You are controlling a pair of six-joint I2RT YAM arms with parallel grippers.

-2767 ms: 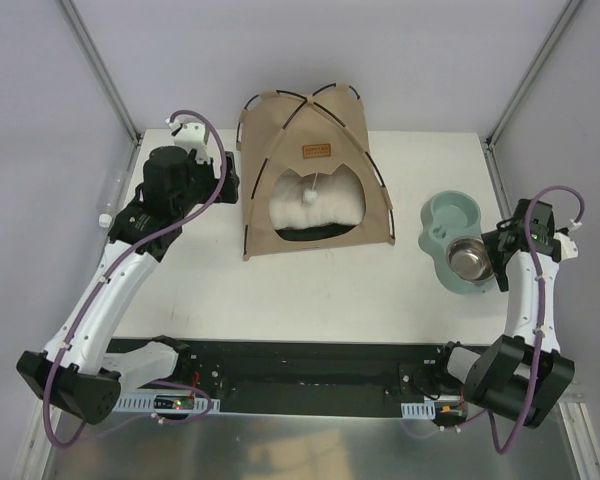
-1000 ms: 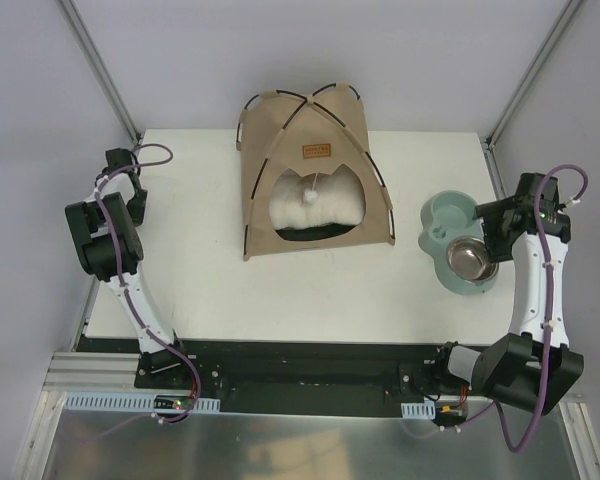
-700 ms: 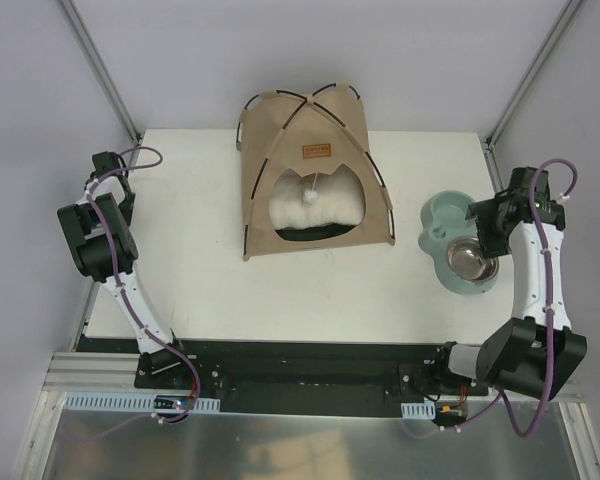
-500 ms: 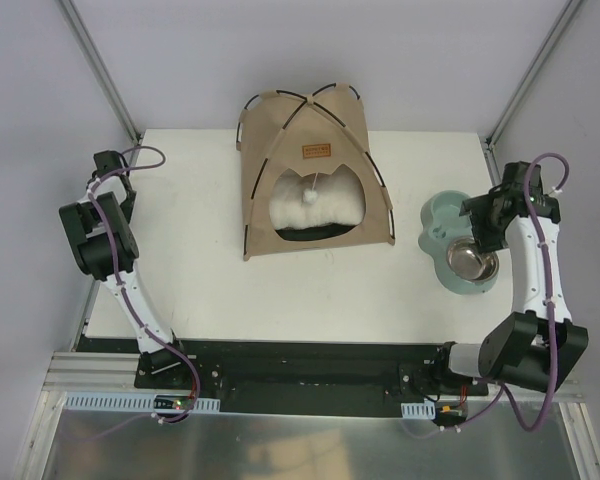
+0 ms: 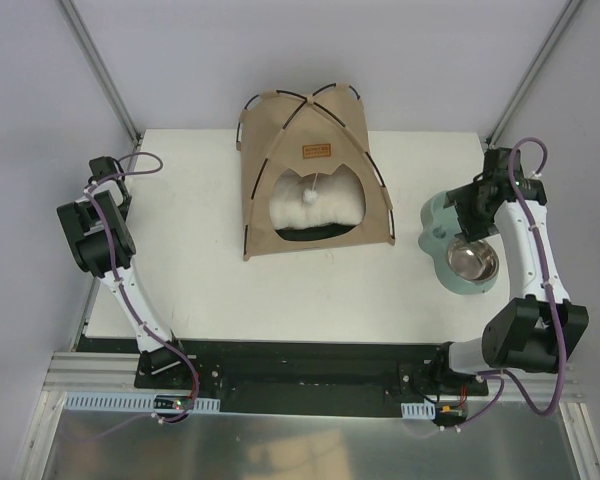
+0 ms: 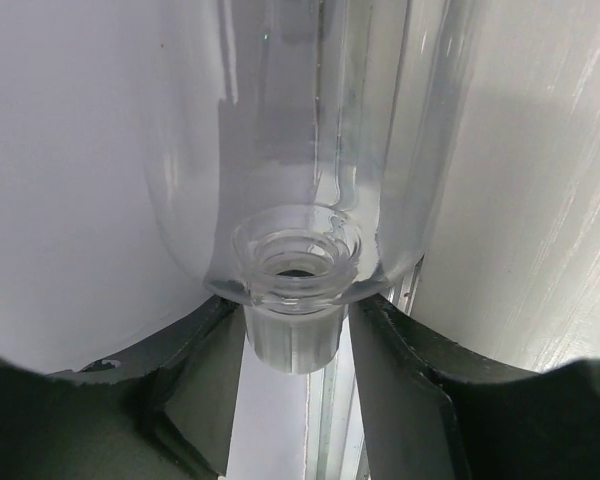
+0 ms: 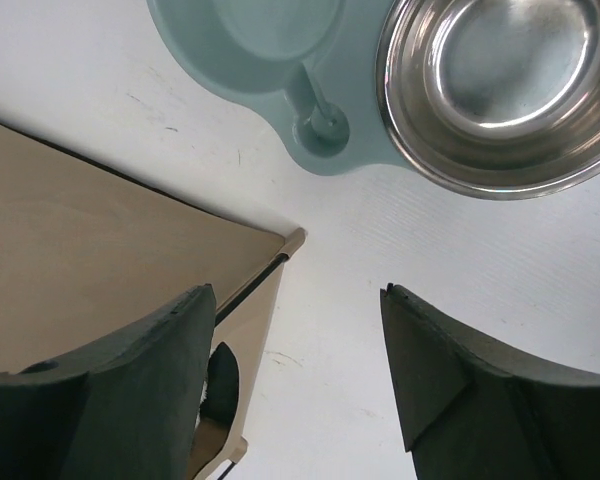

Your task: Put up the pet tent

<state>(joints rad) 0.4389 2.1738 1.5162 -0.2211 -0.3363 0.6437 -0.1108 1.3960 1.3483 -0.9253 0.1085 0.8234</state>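
Left wrist view has the left gripper (image 6: 295, 335) with its fingers either side of the neck of a clear bottle (image 6: 300, 130), closer together than a second ago; whether they already pinch it I cannot tell. That arm has swung away from the tent's flank to the table's left edge, so the pet tent (image 5: 310, 150) now stands well apart to its right. The right gripper (image 7: 295, 300), jaws wide and empty, has drifted off the steel bowl (image 7: 500, 90) toward the far basin of the teal feeder (image 7: 250, 40), with the tent's corner just to its left. The tent stands raised, its poles (image 5: 263, 185) arched, a pillow (image 5: 330, 208) and pompom (image 5: 308, 195) in the doorway, so the set-up looks finished and both arms seem busy with accessories. Everything rests on a white table (image 5: 280, 290); pale grey walls (image 5: 400, 60) and aluminium posts (image 5: 100, 70) close it in.
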